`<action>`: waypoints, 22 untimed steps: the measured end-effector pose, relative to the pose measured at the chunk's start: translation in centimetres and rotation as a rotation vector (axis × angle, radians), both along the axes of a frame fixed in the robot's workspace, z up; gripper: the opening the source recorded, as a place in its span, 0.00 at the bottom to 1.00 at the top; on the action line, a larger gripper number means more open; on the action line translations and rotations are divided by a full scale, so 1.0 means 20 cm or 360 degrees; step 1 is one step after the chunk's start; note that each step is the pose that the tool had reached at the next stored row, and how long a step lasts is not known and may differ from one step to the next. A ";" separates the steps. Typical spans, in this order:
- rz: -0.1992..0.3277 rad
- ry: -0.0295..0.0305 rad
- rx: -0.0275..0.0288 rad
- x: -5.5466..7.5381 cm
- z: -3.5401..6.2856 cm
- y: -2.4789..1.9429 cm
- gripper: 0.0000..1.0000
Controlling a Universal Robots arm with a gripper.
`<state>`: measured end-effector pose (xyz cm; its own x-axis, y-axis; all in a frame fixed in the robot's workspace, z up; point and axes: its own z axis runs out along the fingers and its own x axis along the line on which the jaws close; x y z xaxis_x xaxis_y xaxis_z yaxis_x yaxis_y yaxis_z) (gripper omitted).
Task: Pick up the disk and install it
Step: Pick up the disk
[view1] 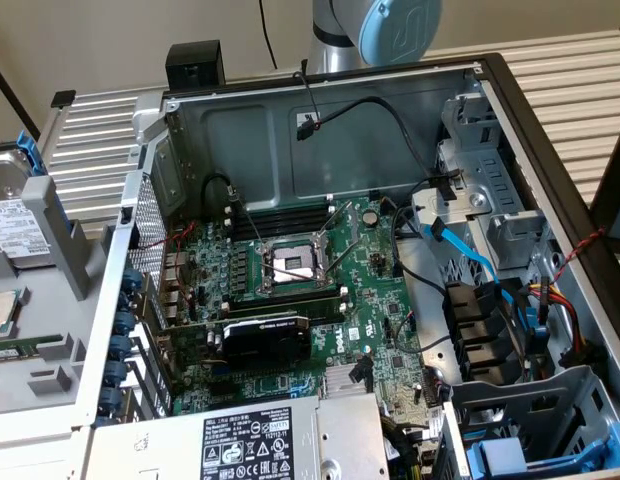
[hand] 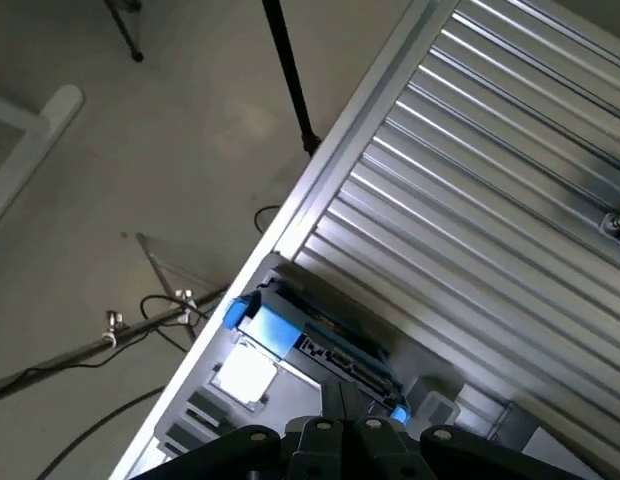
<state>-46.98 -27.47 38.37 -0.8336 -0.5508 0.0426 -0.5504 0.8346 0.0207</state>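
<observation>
The disk (view1: 8, 218) is a silver drive with a white label in a blue frame. It stands on edge in a grey holder (view1: 52, 225) outside the case, at the exterior view's left. In the wrist view the disk (hand: 290, 335) shows edge-on, its blue frame and connector side facing the camera. My gripper (hand: 345, 432) hovers well above it, black fingers (hand: 320, 440) shut together with nothing between them. The arm's blue-capped joint (view1: 395, 25) rises behind the case's back wall.
The open computer case (view1: 320, 130) holds a motherboard (view1: 290, 290), a power supply (view1: 240, 440), loose cables and a drive cage (view1: 510, 410) with another blue-framed drive (view1: 520, 455). A CPU (hand: 245, 375) lies beside the disk holder. The ribbed metal table (hand: 490, 200) ends near the floor.
</observation>
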 end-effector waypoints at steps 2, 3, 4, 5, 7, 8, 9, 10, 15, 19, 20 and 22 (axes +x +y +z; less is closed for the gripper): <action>0.0057 0.00000 0.00000 0.00 0.000 0.000 0.11; 0.0087 0.00001 0.00000 0.00 -0.001 0.000 0.11; 0.0117 0.00000 0.00001 0.00 -0.001 0.000 0.11; 0.0147 0.00000 0.00000 0.00 -0.001 0.000 0.11; 0.0202 0.00000 0.00000 0.00 -0.002 0.000 0.11; 0.0233 -0.00001 0.00001 0.00 -0.002 0.000 0.11; 0.0261 0.00000 0.00001 0.00 -0.002 0.000 0.11; 0.0290 0.00001 0.00000 0.00 -0.003 0.000 0.11; 0.0434 0.00001 0.00000 0.00 -0.004 0.000 0.11; 0.0552 0.00000 0.00000 0.00 -0.005 0.000 0.11; 0.0579 0.00000 0.00000 0.00 -0.005 0.000 0.11; 0.0637 0.00000 0.00000 0.00 -0.005 0.000 0.11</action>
